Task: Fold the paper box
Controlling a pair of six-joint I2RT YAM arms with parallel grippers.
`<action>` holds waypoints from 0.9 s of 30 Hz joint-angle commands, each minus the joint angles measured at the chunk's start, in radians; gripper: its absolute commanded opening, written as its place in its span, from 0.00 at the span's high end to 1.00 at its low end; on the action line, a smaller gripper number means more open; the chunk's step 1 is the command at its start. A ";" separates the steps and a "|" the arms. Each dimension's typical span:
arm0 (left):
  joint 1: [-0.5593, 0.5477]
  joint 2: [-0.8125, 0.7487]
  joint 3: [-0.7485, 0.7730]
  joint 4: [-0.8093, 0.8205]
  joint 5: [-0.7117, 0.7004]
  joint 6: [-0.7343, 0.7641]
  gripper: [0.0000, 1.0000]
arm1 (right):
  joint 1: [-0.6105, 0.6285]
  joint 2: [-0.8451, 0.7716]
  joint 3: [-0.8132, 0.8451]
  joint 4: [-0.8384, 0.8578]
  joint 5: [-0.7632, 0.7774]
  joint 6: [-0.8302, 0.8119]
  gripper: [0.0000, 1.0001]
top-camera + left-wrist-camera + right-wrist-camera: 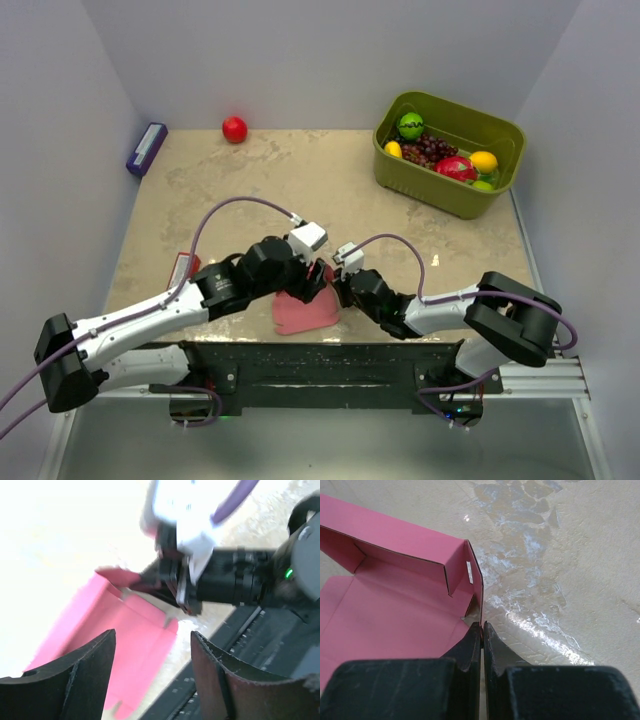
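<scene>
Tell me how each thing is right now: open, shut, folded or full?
paper box: partly folded, some walls raised, base lying flat.
left gripper: open, holding nothing.
right gripper: shut on the paper box's raised wall.
green basket: upright, fruit inside.

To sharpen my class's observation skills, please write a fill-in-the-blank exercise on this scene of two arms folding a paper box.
1. The paper box is coloured ____.
2. The right gripper has its fingers ____ on the box's edge.
3. The left gripper has its fingers ____, holding nothing.
4. The green basket holds ____.
Missing words: pink; shut; open; fruit.
</scene>
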 commanded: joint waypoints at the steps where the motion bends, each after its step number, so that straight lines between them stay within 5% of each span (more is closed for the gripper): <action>1: 0.039 0.076 0.146 -0.281 -0.103 0.284 0.39 | 0.006 -0.018 -0.015 0.000 -0.039 -0.003 1.00; 6: 0.153 0.101 0.134 -0.245 0.028 0.485 0.32 | 0.007 -0.021 -0.023 0.010 -0.055 -0.008 1.00; 27: 0.223 0.360 0.137 -0.076 0.111 0.676 0.28 | 0.007 -0.024 -0.032 0.043 -0.091 -0.017 1.00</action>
